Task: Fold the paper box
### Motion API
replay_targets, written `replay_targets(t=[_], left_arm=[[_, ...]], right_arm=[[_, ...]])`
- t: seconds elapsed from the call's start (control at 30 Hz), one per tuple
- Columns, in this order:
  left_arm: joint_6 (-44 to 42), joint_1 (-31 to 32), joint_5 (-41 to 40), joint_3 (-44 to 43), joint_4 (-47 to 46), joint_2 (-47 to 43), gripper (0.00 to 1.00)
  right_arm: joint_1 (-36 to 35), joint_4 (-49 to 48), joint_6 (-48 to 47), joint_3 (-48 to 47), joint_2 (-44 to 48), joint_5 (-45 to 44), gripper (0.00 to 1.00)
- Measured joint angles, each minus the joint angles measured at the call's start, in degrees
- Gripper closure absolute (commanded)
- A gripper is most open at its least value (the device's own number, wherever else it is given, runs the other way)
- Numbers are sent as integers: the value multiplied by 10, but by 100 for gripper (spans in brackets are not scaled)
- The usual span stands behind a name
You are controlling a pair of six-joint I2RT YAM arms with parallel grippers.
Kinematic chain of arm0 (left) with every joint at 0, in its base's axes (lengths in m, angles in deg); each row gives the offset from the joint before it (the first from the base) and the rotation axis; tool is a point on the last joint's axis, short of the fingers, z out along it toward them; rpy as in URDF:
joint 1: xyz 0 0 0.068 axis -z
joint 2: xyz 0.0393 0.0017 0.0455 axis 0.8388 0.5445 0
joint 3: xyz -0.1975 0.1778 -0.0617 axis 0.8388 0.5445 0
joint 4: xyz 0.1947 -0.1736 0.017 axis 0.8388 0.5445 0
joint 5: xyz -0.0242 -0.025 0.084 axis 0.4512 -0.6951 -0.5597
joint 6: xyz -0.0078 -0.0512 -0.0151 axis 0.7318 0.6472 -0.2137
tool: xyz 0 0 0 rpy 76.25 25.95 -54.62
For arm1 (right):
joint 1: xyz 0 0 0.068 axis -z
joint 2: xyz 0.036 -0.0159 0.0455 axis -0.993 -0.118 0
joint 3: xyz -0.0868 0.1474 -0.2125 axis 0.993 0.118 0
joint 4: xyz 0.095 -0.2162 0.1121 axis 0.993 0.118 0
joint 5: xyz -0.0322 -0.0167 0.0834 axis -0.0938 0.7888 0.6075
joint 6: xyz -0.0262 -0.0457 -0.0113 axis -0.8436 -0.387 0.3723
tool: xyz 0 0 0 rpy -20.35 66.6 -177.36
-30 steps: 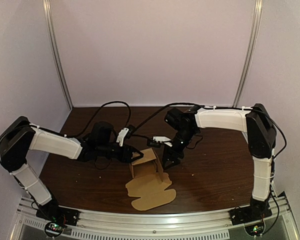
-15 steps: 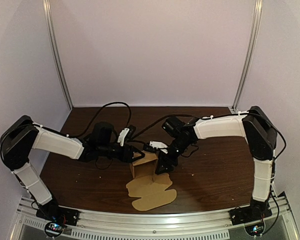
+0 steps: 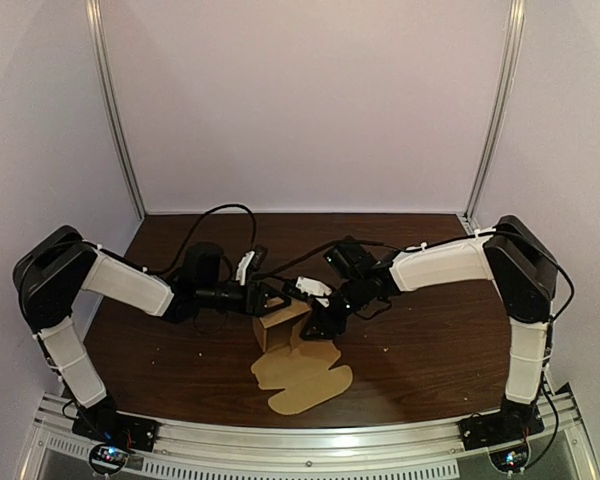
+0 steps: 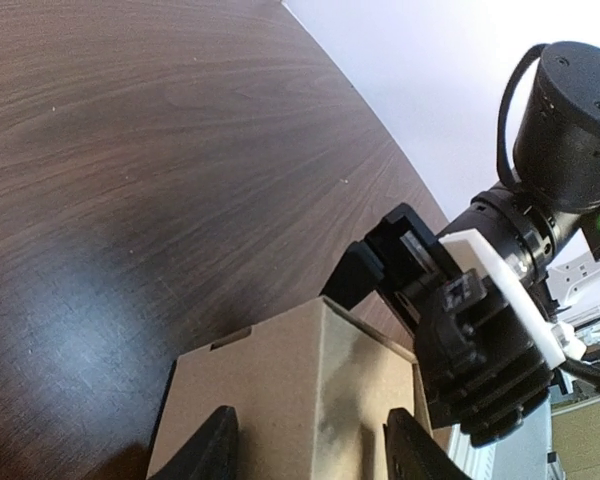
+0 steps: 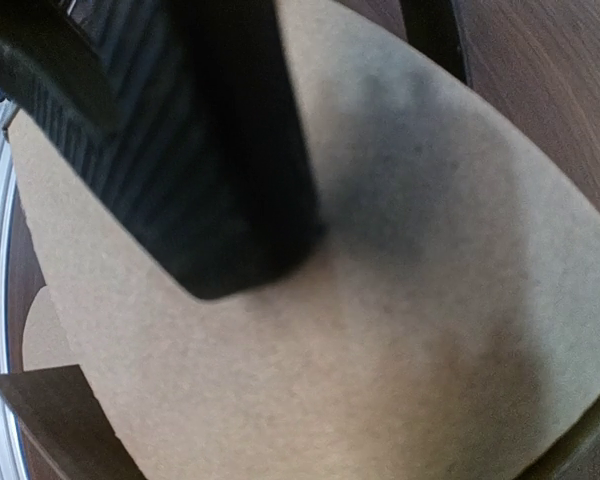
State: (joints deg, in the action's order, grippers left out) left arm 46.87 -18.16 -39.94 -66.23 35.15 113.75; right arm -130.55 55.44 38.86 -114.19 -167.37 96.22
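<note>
Near the front middle of the table (image 3: 430,330), between the two arms, sits the paper box (image 3: 298,362). It's plain brown cardboard and only half built. A short squarish section stands up at the far end, and rounded flaps lie flat on the dark wood on the side toward the arm bases. From the overhead cam its long axis runs roughly front to back, leaning a bit right at the near end. The flat flaps point at the near edge and the raised part at the back wall.

On my side, the left gripper (image 3: 270,298) comes in from the left at the top far corner of the raised part. On its wrist cam the fingers (image 4: 217,452) are spread wide, one toward each side of a cardboard panel. That panel has a vertical crease down the middle and a small notch on its top edge. Can't tell if they actually touch it.

Over on the right, the right gripper (image 3: 318,320) is right up against the raised part, just across from the other one. Its wrist cam is almost all cardboard: a curved-edge flap (image 5: 400,330) with one black ribbed finger (image 5: 230,150) lying against it. Whether that pair is pinching the flap or gaping, I can't tell.
</note>
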Motion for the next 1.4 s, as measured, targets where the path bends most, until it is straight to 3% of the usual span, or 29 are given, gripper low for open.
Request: replay_targets(t=[0.23, 0.6, 0.7, 0.83, 0.93, 1.03, 1.23, 1.4], left_arm=[[60, -23, 39, 0, -85, 35, 48], [144, -35, 71, 0, -175, 81, 48], [165, -37, 75, 0, -195, 81, 39], [190, -40, 71, 0, -217, 81, 5], [200, -48, 60, 4, -214, 78, 3], [192, -58, 40, 15, -171, 47, 3], [89, -63, -69, -4, 74, -73, 3], [16, -63, -156, -32, 226, -135, 3]], right_arm=[[0, -49, 17, 1, 3, -59, 56], [3, -84, 43, 1, 14, -144, 88], [5, -83, 43, 1, 27, -155, 95], [4, -47, 28, -8, 45, -158, 98], [4, 28, -7, -45, 53, -158, 98], [4, 148, -63, -103, 53, -162, 97], [2, 437, -175, -203, 39, -215, 95], [-4, 552, -206, -212, -2, -290, 94]])
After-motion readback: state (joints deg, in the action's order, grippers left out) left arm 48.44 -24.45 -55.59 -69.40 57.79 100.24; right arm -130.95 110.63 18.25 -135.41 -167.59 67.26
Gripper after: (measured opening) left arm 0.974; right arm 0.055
